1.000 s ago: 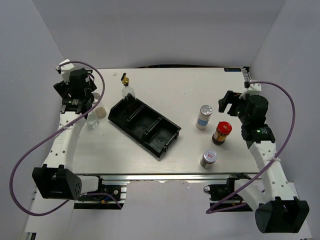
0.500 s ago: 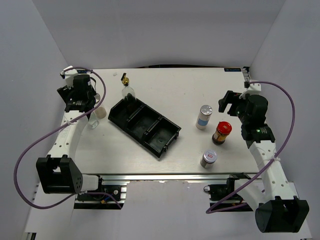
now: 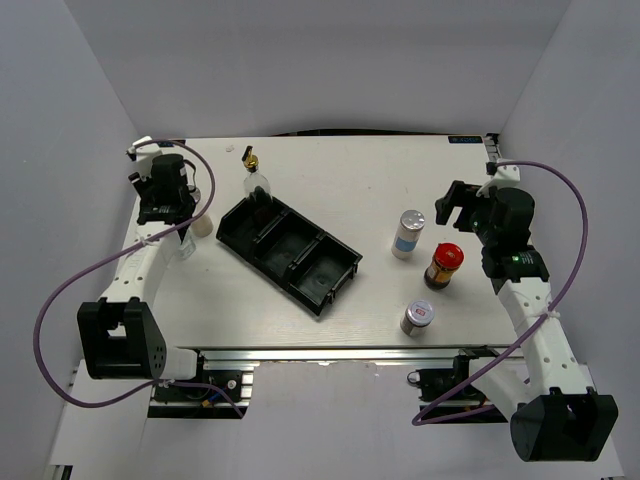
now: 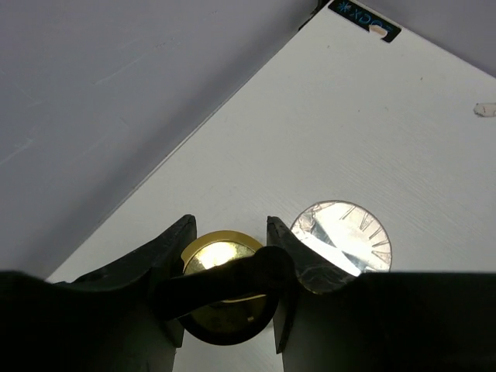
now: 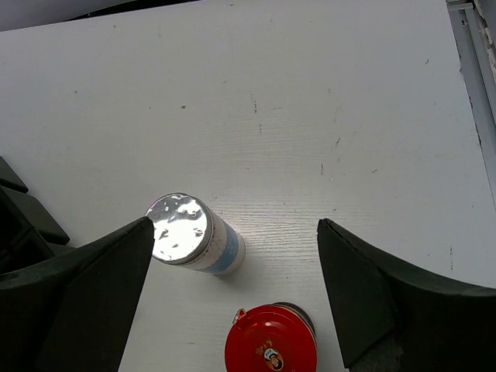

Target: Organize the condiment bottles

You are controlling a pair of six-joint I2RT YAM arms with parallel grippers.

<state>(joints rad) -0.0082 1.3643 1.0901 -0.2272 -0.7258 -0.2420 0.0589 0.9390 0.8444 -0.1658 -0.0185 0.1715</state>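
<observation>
Altogether two gold-capped bottles [image 3: 252, 172] [image 4: 219, 248], three silver-lidded jars [image 3: 408, 234] [image 3: 418, 317] [image 4: 341, 244], one red-lidded jar [image 3: 444, 265].

A black three-compartment tray [image 3: 322, 276] lies diagonally, left of centre on the white counter [image 3: 350, 185]. A small blue label [image 3: 462, 142] sits at the counter's upper right edge. Grey walls [image 3: 330, 60] enclose three sides.

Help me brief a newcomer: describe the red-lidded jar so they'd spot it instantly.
From the black tray mid-table, look right to three jars. The red-lidded jar is the middle one, dark-bodied; the far jar and near jar have silver lids.
</observation>
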